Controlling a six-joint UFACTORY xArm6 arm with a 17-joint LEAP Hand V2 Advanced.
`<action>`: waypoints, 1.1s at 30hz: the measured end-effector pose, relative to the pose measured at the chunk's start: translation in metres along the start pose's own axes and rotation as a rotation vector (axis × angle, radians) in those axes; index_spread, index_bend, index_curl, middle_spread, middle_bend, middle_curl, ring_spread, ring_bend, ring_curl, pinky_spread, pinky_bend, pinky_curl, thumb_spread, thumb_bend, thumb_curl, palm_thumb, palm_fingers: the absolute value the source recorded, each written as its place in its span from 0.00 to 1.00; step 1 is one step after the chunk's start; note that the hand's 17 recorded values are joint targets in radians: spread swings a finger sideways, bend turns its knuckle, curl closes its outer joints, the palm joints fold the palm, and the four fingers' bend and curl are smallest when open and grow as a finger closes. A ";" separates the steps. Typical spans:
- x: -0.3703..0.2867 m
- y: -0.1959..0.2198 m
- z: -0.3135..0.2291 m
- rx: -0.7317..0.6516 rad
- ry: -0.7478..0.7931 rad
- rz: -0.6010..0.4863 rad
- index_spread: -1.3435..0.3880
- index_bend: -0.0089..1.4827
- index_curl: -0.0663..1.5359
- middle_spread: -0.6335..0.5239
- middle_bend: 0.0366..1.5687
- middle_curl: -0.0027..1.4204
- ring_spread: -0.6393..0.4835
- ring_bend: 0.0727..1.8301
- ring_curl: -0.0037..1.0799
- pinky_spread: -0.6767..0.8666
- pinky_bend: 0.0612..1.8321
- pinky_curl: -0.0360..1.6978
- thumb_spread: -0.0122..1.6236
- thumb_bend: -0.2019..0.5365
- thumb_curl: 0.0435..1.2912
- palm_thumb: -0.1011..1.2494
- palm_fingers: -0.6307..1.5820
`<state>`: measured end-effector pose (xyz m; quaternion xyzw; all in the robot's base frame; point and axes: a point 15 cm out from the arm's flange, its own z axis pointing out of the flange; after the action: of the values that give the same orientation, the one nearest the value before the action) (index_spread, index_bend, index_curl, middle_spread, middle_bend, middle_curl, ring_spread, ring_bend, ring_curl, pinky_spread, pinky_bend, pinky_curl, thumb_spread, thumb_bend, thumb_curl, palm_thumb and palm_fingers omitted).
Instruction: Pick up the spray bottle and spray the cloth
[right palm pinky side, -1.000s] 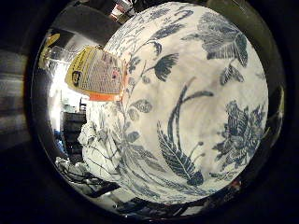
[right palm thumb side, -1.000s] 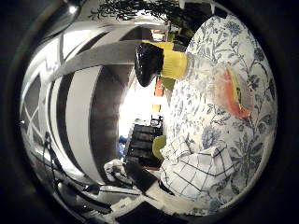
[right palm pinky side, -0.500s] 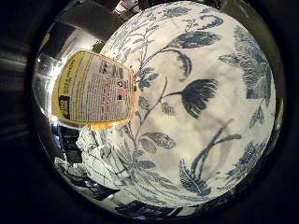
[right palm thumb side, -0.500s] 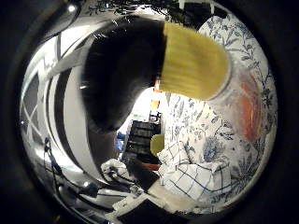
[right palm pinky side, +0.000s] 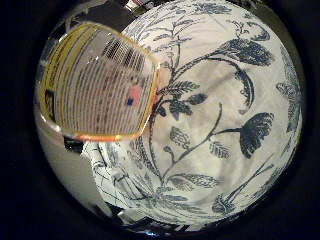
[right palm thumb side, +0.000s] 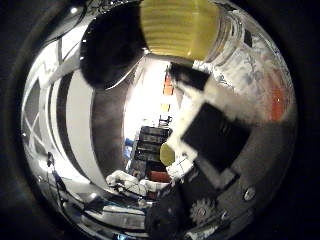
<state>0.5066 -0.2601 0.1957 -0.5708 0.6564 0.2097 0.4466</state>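
1. The table (right palm pinky side: 235, 165) is covered by a white cloth printed with dark blue flowers and leaves, and it fills most of the little-finger-side palm view, so it lies close under the palm of the robot hand.
2. The spray bottle (right palm pinky side: 97, 82) stands very close to the palm. In the little-finger-side view its clear body and its yellow-edged label with fine print take up a large part of the picture, just beside the floral covering.
3. In the thumb-side view the bottle's yellow collar (right palm thumb side: 177, 27) and black spray head (right palm thumb side: 110, 45) sit right against the camera, with the clear body and a patch of orange label running off towards the fingers.
4. The robot hand (right palm thumb side: 212, 137) shows as white and black finger segments reaching across in front of the bottle's body in the thumb-side view, with a geared part nearer the palm. The fingers look bent in around the bottle, though whether they actually press on it cannot be made out.
5. A white cloth with a thin dark grid (right palm pinky side: 107, 175) lies crumpled on the floral covering, just beside the foot of the bottle and partly hidden by it.
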 end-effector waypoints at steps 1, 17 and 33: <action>-0.002 0.001 0.002 -0.007 -0.010 0.007 0.56 0.34 0.34 0.37 0.54 0.44 0.36 0.54 0.47 0.18 0.49 0.28 0.48 0.25 0.38 0.74 0.88; -0.067 0.016 -0.011 -0.069 -0.156 0.061 0.64 0.76 0.55 0.46 0.86 0.51 0.39 0.76 0.64 0.32 0.70 0.50 0.36 0.24 0.58 0.83 0.80; -0.148 0.118 -0.059 -0.531 0.102 -0.005 0.66 0.78 0.53 0.47 0.89 0.47 0.39 0.76 0.67 0.33 0.62 0.67 0.46 0.25 0.61 0.80 0.80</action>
<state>0.3680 -0.1922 0.3207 -0.6793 0.5987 0.3443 0.2482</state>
